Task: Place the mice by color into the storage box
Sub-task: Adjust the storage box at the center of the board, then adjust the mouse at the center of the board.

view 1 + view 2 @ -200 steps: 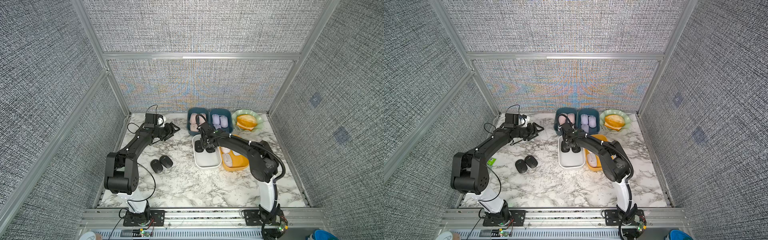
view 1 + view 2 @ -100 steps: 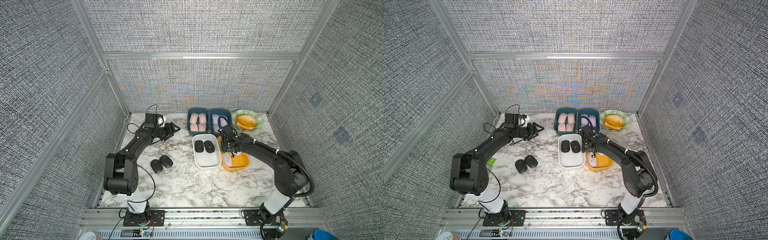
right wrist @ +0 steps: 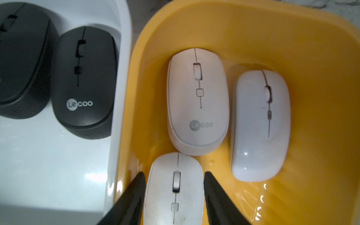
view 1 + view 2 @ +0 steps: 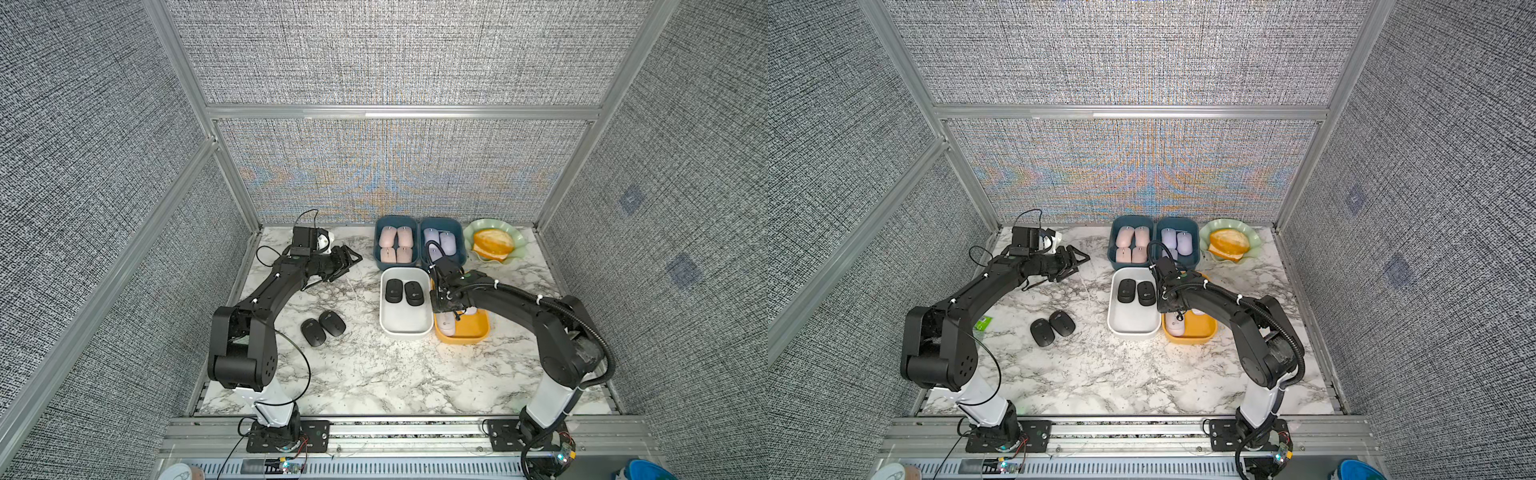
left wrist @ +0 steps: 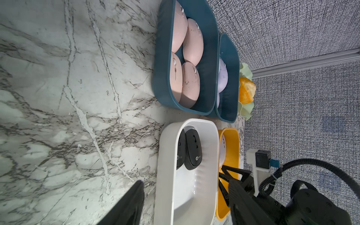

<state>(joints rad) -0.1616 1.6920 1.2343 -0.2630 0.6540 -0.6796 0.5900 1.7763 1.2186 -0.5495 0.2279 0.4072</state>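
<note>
On the marbled white bench (image 4: 374,374), four bins stand together. A dark teal plastic bin (image 4: 377,245) holds four pale pink oval mice (image 4: 390,237). The matching teal bin (image 4: 461,241) beside it holds lilac mice (image 4: 446,243), partly hidden by my right arm's cable. A white oval bin (image 4: 405,324) holds two black mice (image 4: 393,290). A yellow bin (image 4: 473,328) holds three white mice (image 3: 197,101). My right tool (image 3: 174,173) reaches into it, clamped on the sides of one white mouse (image 3: 174,194). My left tool (image 4: 348,262) hovers with its jaws apart and empty, beside the pink mice's bin. Two more black mice (image 4: 312,332) lie loose on the bench. A pale green scalloped dish (image 4: 515,241) carries an orange-yellow bread roll (image 4: 493,243).
</note>
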